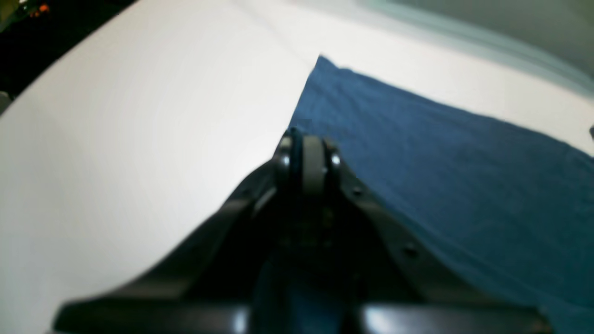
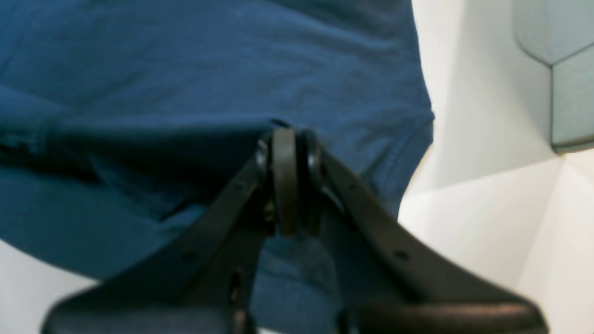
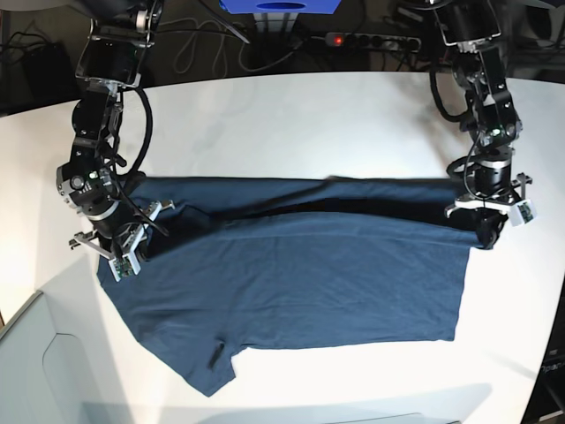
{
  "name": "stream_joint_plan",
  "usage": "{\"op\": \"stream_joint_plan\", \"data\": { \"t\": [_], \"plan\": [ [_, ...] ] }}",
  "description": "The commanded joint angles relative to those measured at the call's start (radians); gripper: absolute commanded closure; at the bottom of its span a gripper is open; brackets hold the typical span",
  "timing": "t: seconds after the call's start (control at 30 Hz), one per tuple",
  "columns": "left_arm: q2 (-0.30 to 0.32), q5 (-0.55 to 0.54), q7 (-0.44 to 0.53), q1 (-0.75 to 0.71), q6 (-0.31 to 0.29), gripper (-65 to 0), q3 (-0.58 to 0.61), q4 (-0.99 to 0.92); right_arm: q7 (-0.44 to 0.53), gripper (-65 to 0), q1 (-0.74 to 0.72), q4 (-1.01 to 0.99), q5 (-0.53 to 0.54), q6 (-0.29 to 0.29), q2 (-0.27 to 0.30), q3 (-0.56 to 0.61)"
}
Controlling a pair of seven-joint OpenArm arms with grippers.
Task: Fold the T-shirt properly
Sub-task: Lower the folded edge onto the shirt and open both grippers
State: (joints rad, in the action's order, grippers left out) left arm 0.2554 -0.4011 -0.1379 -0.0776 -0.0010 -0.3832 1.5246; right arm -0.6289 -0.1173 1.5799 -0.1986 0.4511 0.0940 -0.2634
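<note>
The dark navy T-shirt (image 3: 300, 283) lies spread on the white table (image 3: 291, 124), with a sleeve (image 3: 207, 367) at the front left. A long fold runs across its far part (image 3: 309, 208). My left gripper (image 3: 484, 231) is at the shirt's right edge. In the left wrist view it (image 1: 308, 141) is shut, with the shirt's edge (image 1: 441, 176) at its tips. My right gripper (image 3: 124, 256) is at the shirt's left edge. In the right wrist view it (image 2: 285, 137) is shut on a raised fold of the shirt (image 2: 209, 69).
A power strip (image 3: 366, 40) with a red light and cables lie behind the table's far edge. A pale box (image 3: 35, 362) stands at the front left corner; it also shows in the right wrist view (image 2: 571, 69). Bare table lies beyond the shirt.
</note>
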Motion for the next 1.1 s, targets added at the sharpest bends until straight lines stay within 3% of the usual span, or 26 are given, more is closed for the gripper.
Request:
{"op": "stream_joint_plan", "data": {
  "t": [0.0, 0.53, 0.63, 0.73, 0.83, 0.9, 1.07],
  "plan": [
    [0.035, -0.002, 0.028, 0.017, 0.0, 0.0, 0.002, 0.017, 0.022, -0.1, -0.014, 0.017, 0.012, 0.004, 0.006, -0.003],
    [0.041, -0.002, 0.028, 0.052, 0.002, -0.8, 0.002, -0.058, 0.013, -1.1, -0.012, 0.017, 0.014, 0.004, 0.005, 0.002],
    [0.041, -0.003, 0.028, 0.052, 0.002, -15.1, 0.002, -0.062, 0.011, -11.2, -0.014, 0.017, 0.014, 0.004, 0.005, 0.002],
    [0.049, -0.003, 0.028, 0.058, 0.002, -27.8, 0.002, -0.057, 0.017, -28.5, -0.012, 0.02, 0.014, 0.004, 0.003, 0.0],
    [0.049, -0.003, 0.028, 0.057, 0.002, -31.9, -0.003, -0.051, 0.02, -40.3, -0.011, 0.026, 0.014, 0.004, 0.003, -0.004],
    [0.049, -0.006, 0.028, 0.051, 0.002, -32.0, -0.007, -0.049, 0.02, -43.0, -0.011, 0.033, 0.014, 0.004, 0.005, -0.004],
    [0.035, -0.011, 0.028, -0.006, 0.002, -32.0, -0.078, -0.065, 0.019, -42.9, 0.064, 0.13, 0.017, 0.004, 0.003, -0.02]
  ]
}}
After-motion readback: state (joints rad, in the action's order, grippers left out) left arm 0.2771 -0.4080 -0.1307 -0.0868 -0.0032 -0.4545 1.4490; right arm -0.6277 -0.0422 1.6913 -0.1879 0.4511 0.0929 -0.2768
